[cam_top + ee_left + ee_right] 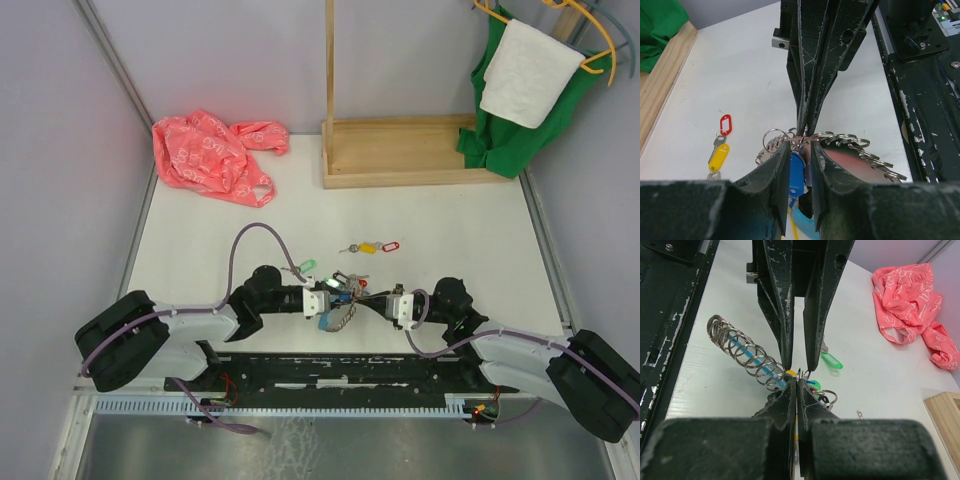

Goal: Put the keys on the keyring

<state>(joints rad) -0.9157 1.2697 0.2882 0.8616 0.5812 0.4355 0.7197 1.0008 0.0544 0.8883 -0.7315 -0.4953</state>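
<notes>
The keyring point(341, 318), a coil of grey metal loops round a light-blue sleeve, hangs between my two grippers at the table's near middle. My left gripper point(338, 296) is closed on it, with a blue-tagged key point(796, 170) and the blue sleeve between its fingers point(771, 185). The coil point(856, 145) fans out to the front left. My right gripper point(370, 298) meets it tip to tip and is shut point(798, 385) on a thin metal key beside the coil point(745, 352). Loose keys lie beyond: a red tag point(389, 244), a yellow tag point(368, 247) and a green tag point(307, 266).
A pink cloth lies at the back left. A wooden stand point(400, 150) sits at the back middle, with a green cloth point(515, 140) and a white towel point(528, 72) on hangers at the back right. A black base plate point(340, 370) runs along the near edge.
</notes>
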